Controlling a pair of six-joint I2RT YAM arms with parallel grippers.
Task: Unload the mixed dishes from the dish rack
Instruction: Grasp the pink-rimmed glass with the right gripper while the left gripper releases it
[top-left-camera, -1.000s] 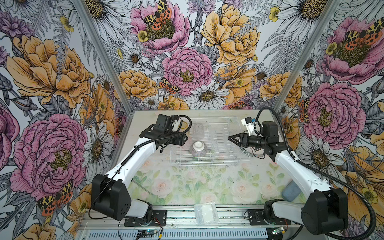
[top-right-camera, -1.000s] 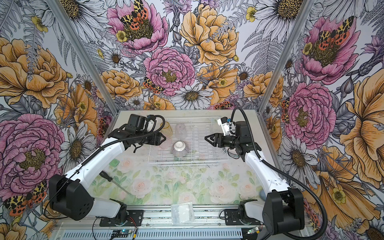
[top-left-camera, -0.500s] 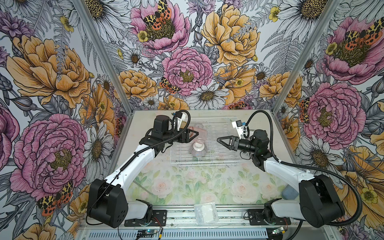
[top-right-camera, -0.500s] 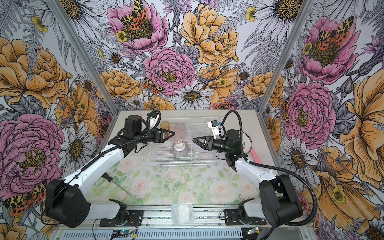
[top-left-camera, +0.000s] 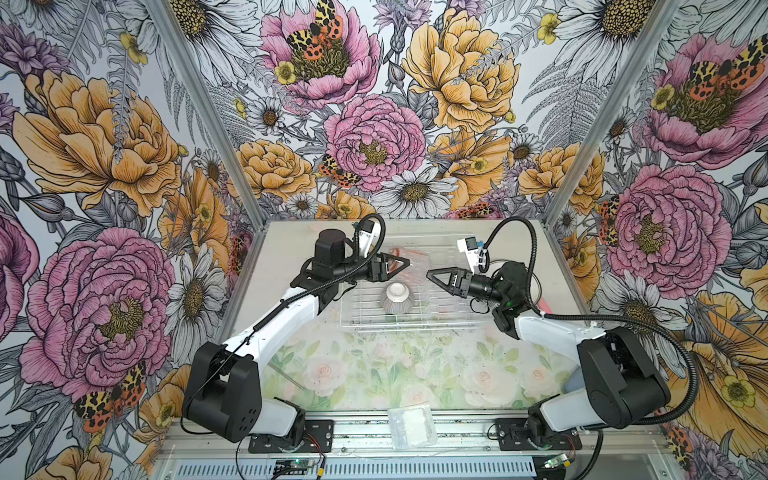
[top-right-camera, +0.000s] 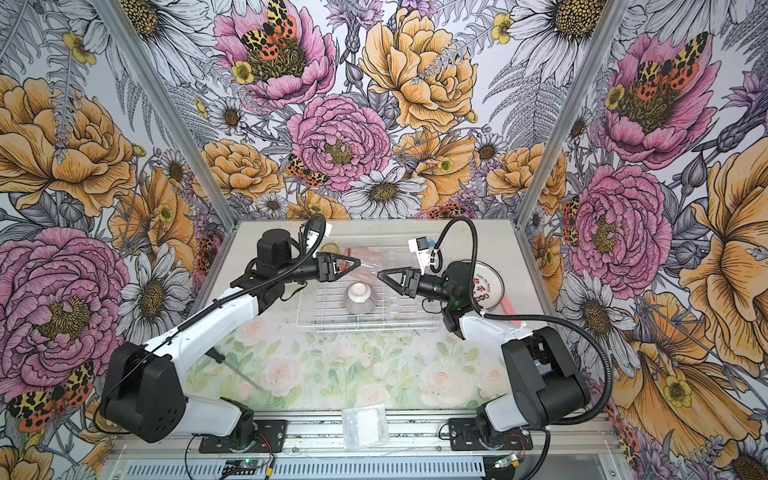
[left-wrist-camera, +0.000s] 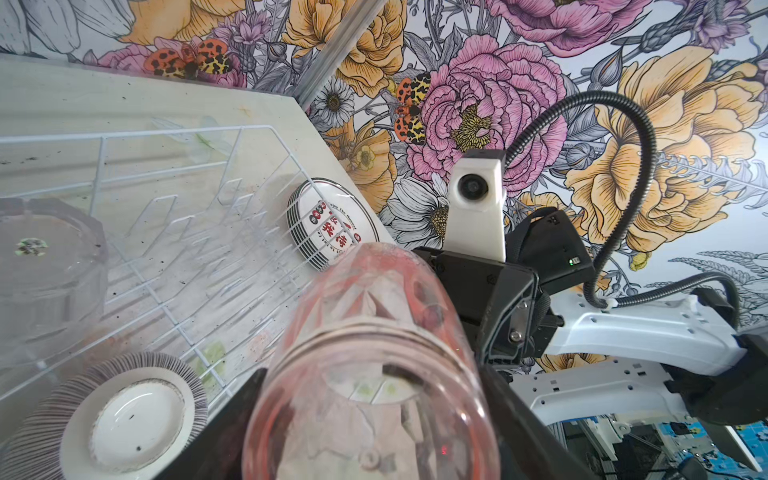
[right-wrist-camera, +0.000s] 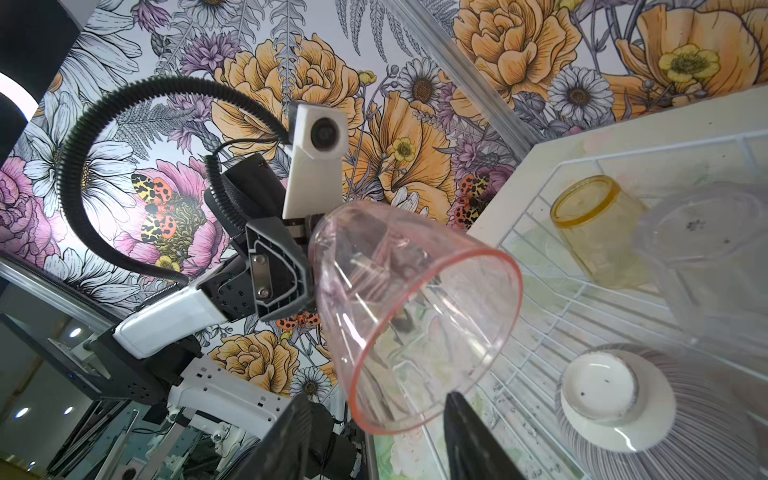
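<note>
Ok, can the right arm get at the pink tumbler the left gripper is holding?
Probably yes. The left gripper holds the pink tumbler on its side above the dish rack, mouth toward the right gripper, whose jaws stand open short of the rim; nothing lies between.

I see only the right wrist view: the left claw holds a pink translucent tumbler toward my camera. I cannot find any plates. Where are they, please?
Observer: A stack of white dark-rimmed plates lies on the pale table, outside the white wire dish rack, to its right in a top view.
Operator: Is any plate left in the rack's prongs?
Observer: None; the left wrist view shows the prongs bare.
Operator: If the pink translucent tumbler goes before the rack, what lies there?
Observer: A thin dark-handled metal tool, near the left arm.
</note>
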